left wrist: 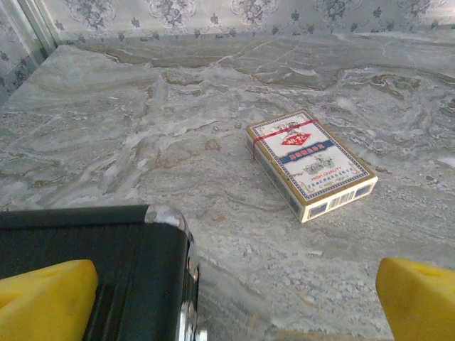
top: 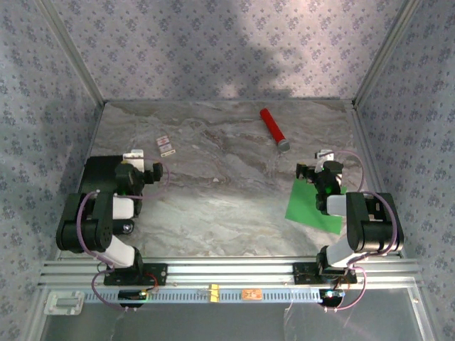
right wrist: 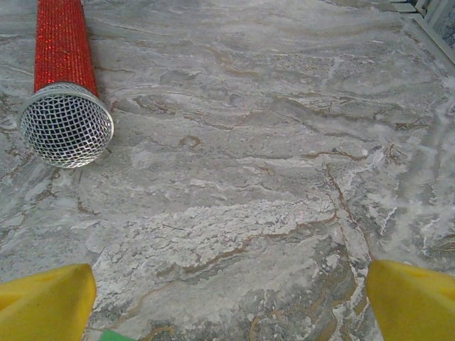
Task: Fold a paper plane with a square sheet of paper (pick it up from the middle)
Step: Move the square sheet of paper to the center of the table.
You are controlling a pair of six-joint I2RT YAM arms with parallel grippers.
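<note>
Top external view: looking down on a marble table (top: 213,206) and finding the square sheet of paper (top: 311,207) lying flat at the near right, just in front of the right arm's base, showing no crease. Spotting the right gripper (top: 307,170) poised by the sheet's far edge, its yellow fingers (right wrist: 43,302) spread wide in the right wrist view and pinching nothing, with a green corner of the sheet peeking in at the bottom and a red microphone (right wrist: 64,92) lying ahead. Finding the left gripper (top: 155,170) well apart from the paper on the other side, likewise gaping and holding nothing, sitting beside a black case (left wrist: 85,263) and facing a pack of cards (left wrist: 309,163). Judging the job as barely beginning: no pick-up from the middle, no fold, no plane anywhere yet. Leaving everything ahead, namely getting over the sheet's centre, lifting it, creasing it down the middle, then folding nose and wings.
</note>
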